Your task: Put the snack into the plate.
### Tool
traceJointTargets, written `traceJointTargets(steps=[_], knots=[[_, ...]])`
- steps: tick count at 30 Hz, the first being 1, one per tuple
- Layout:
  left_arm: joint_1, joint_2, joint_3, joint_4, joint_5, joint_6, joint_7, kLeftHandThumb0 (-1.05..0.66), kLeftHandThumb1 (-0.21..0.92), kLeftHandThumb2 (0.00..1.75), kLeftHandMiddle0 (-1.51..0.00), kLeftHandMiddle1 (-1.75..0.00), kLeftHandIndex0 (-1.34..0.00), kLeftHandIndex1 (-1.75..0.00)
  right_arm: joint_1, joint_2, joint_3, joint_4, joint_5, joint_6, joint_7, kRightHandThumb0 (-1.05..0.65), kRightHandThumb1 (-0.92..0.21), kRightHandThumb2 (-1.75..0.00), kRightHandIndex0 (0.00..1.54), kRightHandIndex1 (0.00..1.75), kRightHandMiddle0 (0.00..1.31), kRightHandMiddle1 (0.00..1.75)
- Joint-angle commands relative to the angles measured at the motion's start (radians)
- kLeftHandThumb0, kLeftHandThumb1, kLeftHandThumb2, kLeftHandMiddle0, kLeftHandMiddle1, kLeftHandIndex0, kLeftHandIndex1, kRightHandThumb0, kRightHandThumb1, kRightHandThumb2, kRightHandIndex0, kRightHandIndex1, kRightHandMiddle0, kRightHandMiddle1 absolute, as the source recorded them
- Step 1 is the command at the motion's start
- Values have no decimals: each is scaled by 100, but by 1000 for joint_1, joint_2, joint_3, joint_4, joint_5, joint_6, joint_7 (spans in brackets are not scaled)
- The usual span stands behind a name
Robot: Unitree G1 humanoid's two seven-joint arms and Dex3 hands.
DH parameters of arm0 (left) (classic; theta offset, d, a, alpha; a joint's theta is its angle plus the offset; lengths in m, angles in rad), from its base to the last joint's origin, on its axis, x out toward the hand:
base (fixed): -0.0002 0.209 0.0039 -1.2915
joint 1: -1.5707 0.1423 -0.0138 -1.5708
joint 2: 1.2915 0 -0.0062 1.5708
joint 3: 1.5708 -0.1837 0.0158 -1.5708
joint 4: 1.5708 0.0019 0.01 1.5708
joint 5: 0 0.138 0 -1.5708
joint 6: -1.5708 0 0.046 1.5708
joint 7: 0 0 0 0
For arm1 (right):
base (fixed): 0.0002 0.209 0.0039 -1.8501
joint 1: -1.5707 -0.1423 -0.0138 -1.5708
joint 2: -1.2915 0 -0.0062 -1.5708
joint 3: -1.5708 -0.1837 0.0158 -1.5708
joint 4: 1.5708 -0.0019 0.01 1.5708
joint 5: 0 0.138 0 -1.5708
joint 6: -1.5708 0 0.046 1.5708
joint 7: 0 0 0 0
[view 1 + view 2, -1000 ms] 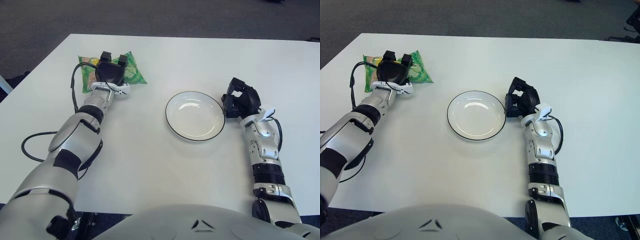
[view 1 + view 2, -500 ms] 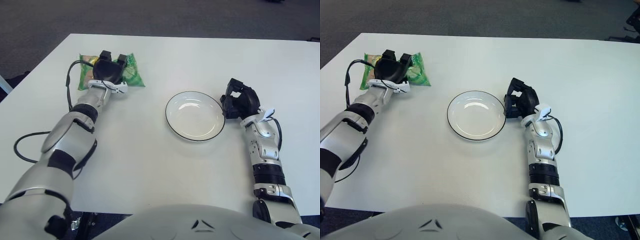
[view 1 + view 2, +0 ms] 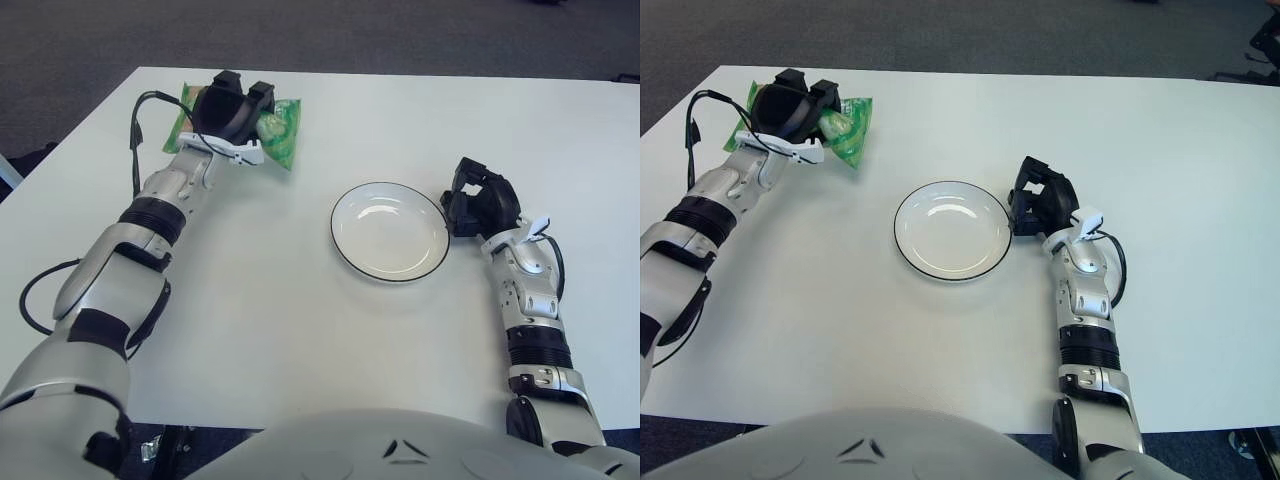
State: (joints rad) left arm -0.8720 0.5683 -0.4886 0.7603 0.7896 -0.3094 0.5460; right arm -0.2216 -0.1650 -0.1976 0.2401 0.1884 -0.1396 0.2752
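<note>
Meanwhile left hand [image 3: 232, 108] grips snack [image 3: 280, 135]; curled right hand [image 3: 480, 205] touches plate [image 3: 345, 235].

Silver-grey humanoid arms ending in black three-finger hands.

The left hand [image 3: 232, 108] is a black, blocky unit with chunky finger segments, joined to its forearm by a white wrist bracket. A thin black cable loops out from the wrist and another curls beside the upper arm. The forearm is glossy silver with a ribbed black ring at mid-length and dark panels on the rounded elbow and shoulder shells. The right hand [image 3: 1043, 200] is the same black build, with a white clip at the wrist and a black cable arching along the silver forearm, which carries small screws, a black ribbed collar and a grey joint ring. A pale grey, curved torso shell with small dark triangular marks fills the lower edge.
</note>
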Motion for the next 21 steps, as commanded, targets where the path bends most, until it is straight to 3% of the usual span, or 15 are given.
traceJointTargets(steps=[1,8,13,21], knots=[[43,30,71,-158,-50,-14,-55,56,11,157,-78,-175,-104,-175,79,17,-1,77,10,-5,7,-57,-12,-156,139,175,78,175],[107,35,138,-355,-46,-8,-108,56,11,157,-78,-175,-104,-175,67,16,-3,103,8,-24,8,-56,-13,-155,139,175,78,175],[128,20,161,-413,-40,-16,-134,56,11,157,-78,-175,-105,-175,62,13,-2,116,11,-34,15,-56,-13,-155,139,175,77,175],[147,-43,138,-519,-8,-48,-148,56,10,158,-79,-175,-107,-175,57,7,-3,133,12,-50,30,-56,-13,-154,139,175,77,175]])
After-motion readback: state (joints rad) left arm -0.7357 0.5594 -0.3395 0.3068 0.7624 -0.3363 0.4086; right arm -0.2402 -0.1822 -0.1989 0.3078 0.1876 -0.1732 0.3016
